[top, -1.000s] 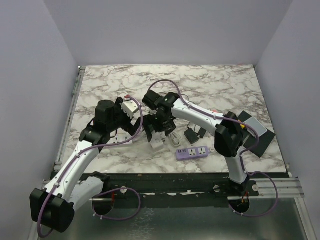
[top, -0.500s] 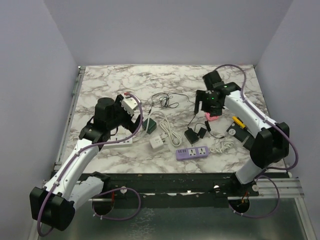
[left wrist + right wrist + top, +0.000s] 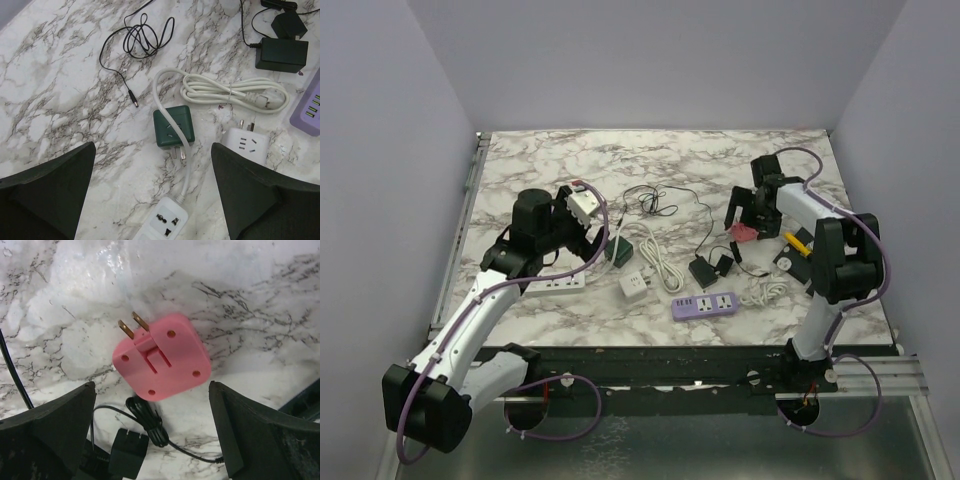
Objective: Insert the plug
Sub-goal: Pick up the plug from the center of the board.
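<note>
I am hovering the right gripper (image 3: 151, 385) with its jaws spread as wide as they go and gripping nothing. The pink plug (image 3: 160, 362) is lying on the marble table (image 3: 240, 280) directly beneath the gap between the fingers. Its brass prongs (image 3: 131, 326) are angling away from the wrist, toward the finger on the view's left. I am reading this as a line-up for a straight-down grab, with the fingers closing across the body and leaving the prongs free for a socket. A black cable (image 3: 150, 427) is looping just wrist-side of the plug, close enough to get pinched.

I am holding the left gripper (image 3: 152, 147) just as wide and just as empty. The green plug (image 3: 171, 126) is sitting under the gap, slightly beyond it, and the end socket of the white power strip (image 3: 162, 225) is lying nearer the wrist. I am guessing this arm is poised here to steady that strip.
</note>
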### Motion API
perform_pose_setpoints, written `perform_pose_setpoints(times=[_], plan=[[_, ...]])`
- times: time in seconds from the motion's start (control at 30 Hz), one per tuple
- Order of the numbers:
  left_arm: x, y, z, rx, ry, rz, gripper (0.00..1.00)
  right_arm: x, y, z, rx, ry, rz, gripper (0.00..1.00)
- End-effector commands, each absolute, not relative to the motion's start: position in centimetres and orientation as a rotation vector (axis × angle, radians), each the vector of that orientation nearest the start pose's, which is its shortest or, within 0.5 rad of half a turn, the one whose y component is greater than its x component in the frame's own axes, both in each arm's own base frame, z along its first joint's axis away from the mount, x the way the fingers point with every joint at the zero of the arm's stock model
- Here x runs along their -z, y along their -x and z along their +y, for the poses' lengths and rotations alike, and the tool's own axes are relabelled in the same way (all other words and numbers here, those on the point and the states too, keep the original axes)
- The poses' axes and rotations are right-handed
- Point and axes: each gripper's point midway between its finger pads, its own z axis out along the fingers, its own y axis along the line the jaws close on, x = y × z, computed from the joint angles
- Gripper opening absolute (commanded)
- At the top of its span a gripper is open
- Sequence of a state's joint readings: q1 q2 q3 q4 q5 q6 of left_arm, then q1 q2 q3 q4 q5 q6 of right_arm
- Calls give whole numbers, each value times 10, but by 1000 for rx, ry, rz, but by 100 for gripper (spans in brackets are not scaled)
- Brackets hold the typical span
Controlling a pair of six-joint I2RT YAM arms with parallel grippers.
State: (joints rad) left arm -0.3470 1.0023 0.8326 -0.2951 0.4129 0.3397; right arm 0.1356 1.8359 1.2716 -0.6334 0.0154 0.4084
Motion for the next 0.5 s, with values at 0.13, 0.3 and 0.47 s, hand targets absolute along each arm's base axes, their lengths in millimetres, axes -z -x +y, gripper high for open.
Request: perform_pose_setpoints(times=[0.13, 0.3, 0.47], plan=[[-231, -290, -172, 448, -945, 1755, 99, -35, -415, 59, -50, -240, 2703, 100], [-235, -292, -172, 444, -946, 1750, 99, -28, -408, 50, 15, -176, 2736, 100], [-237, -290, -172, 446, -953, 1750, 99, -35, -412, 46, 62, -58, 2691, 100]])
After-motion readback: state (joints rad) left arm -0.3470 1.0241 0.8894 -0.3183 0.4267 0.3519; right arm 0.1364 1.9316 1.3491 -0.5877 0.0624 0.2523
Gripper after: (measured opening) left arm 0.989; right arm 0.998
